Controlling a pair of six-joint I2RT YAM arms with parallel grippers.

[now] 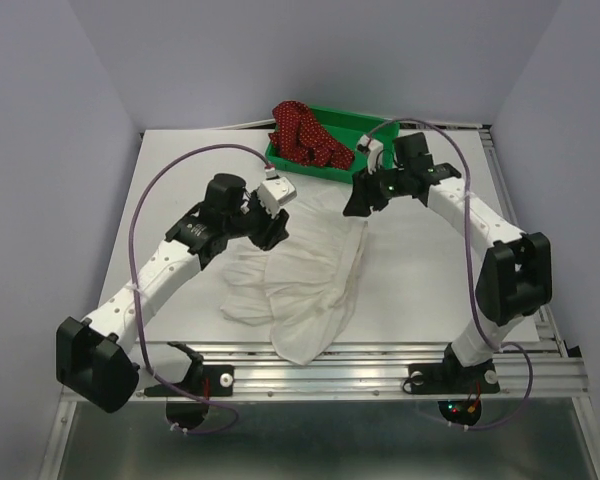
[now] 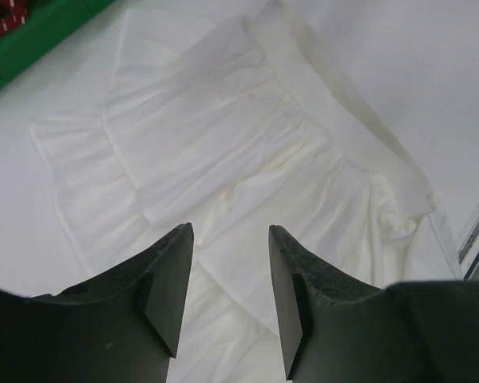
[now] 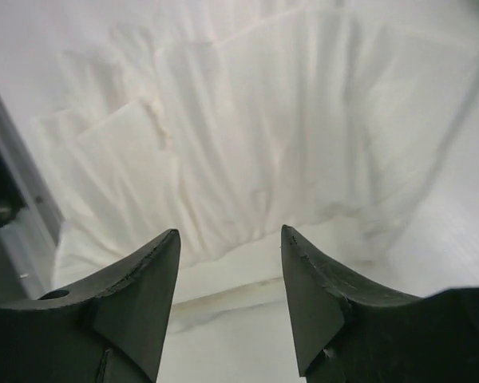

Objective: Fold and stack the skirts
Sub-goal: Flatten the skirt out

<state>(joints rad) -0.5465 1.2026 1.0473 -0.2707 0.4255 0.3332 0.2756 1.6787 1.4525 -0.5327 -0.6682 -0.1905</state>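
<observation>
At the near edge, a metal rail (image 1: 380, 365) with both arm bases bolted on. Just beyond it, on the white table (image 1: 170, 190), the white skirt (image 1: 300, 285): laid out flat but rumpled, ruffled tiers showing, one corner reaching almost to the rail, the far end narrowing between the two grippers.

Over the far left part of that skirt, the left gripper (image 1: 270, 232), angled down toward the near right. Seen from its wrist: dark fingers (image 2: 172, 271) spread apart, nothing between them, pleated white cloth beneath. Not touching the cloth but well above it.

Over the skirt's far right end, the right gripper (image 1: 361, 200), angled down toward the near left. Seen from its wrist: fingers (image 3: 311, 279) likewise parted and holding nothing, the skirt's edge and a strip of bare table below.

Farthest back, just beyond the right gripper, a green tray (image 1: 310, 170) near the far middle of the table. Bunched in its left half, the red skirt (image 1: 302, 135), dark red with tiny white dots, heaped above the rim and well apart from the white one.
</observation>
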